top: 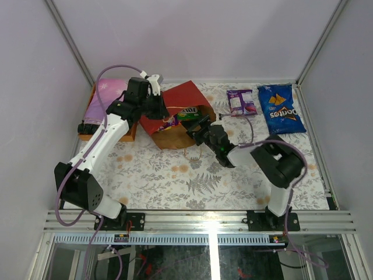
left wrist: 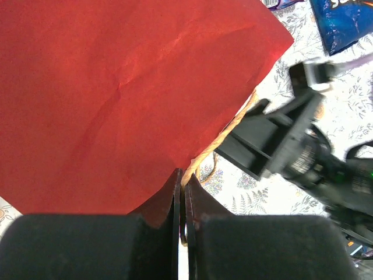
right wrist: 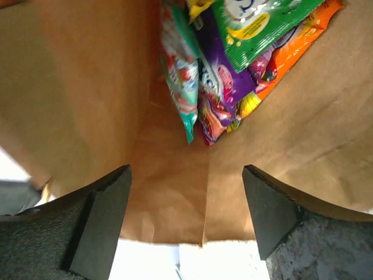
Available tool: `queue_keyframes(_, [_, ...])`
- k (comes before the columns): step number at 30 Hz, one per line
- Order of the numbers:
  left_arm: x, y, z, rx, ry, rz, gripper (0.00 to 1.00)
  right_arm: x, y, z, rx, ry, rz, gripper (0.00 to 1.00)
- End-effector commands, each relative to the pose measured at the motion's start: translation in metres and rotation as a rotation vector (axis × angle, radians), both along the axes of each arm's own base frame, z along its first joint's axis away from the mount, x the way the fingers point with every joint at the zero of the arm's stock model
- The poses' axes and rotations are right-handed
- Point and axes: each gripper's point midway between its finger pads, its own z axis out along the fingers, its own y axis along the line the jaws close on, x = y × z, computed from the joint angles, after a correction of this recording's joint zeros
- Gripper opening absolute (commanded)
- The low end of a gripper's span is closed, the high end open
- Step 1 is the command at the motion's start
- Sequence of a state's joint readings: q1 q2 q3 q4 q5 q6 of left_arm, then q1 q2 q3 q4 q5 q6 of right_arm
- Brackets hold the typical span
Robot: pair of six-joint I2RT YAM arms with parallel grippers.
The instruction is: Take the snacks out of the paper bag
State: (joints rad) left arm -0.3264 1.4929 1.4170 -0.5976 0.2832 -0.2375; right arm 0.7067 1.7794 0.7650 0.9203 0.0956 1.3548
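Observation:
The red paper bag (top: 178,99) lies on its side with its brown mouth facing my right arm. My left gripper (top: 158,108) is shut on the bag's string handle (left wrist: 224,135); the red paper (left wrist: 128,93) fills the left wrist view above the shut gripper (left wrist: 185,176). My right gripper (top: 197,130) is open at the bag's mouth. In the right wrist view the open, empty gripper (right wrist: 186,181) faces green (right wrist: 262,23), purple (right wrist: 224,81), teal (right wrist: 180,76) and orange (right wrist: 294,46) packets deep inside. A purple packet (top: 240,101) and a blue chip bag (top: 281,109) lie on the table.
A pink-purple flowered cloth on an orange box (top: 105,102) stands at the back left, beside the bag. The table has a flowered cover (top: 175,175) and walls close on three sides. My right arm (left wrist: 303,151) shows in the left wrist view.

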Motion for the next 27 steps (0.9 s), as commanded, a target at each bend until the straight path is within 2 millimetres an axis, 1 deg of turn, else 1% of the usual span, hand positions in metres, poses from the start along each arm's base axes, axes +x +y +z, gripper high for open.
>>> queue_keyframes(1, [0.001,-0.005,0.017,-0.056,-0.049,-0.012,0.0,0.036,0.022,0.034,0.306,-0.035,-0.073,0.8])
queue_keyframes(4, [0.0,-0.006,0.017,-0.064,-0.045,-0.015,0.0,0.053,0.029,0.003,0.35,0.045,-0.123,0.77])
queue_keyframes(6, [-0.002,-0.008,0.019,-0.072,-0.047,-0.021,0.0,0.064,0.027,-0.013,0.354,0.064,-0.175,0.7])
queue_keyframes(9, [-0.003,-0.009,0.02,-0.082,-0.047,-0.024,0.0,0.077,0.023,-0.04,0.331,0.101,-0.249,0.65])
queue_keyframes(11, [-0.004,-0.01,0.021,-0.087,-0.047,-0.028,0.0,0.086,0.021,-0.053,0.315,0.109,-0.294,0.6])
queue_keyframes(13, [-0.004,-0.01,0.021,-0.089,-0.049,-0.029,0.0,0.092,0.018,-0.067,0.301,0.121,-0.332,0.59])
queue_keyframes(16, [-0.005,-0.01,0.021,-0.092,-0.047,-0.032,0.0,0.1,0.017,-0.077,0.296,0.113,-0.365,0.59])
queue_keyframes(18, [-0.005,-0.01,0.02,-0.095,-0.045,-0.033,0.0,0.105,0.016,-0.079,0.286,0.098,-0.377,0.58])
queue_keyframes(22, [-0.004,-0.01,0.019,-0.093,-0.043,-0.032,0.0,0.108,0.015,-0.073,0.27,0.065,-0.391,0.58])
queue_keyframes(27, [-0.004,-0.011,0.018,-0.093,-0.039,-0.032,0.0,0.116,0.003,-0.069,0.269,0.043,-0.427,0.56])
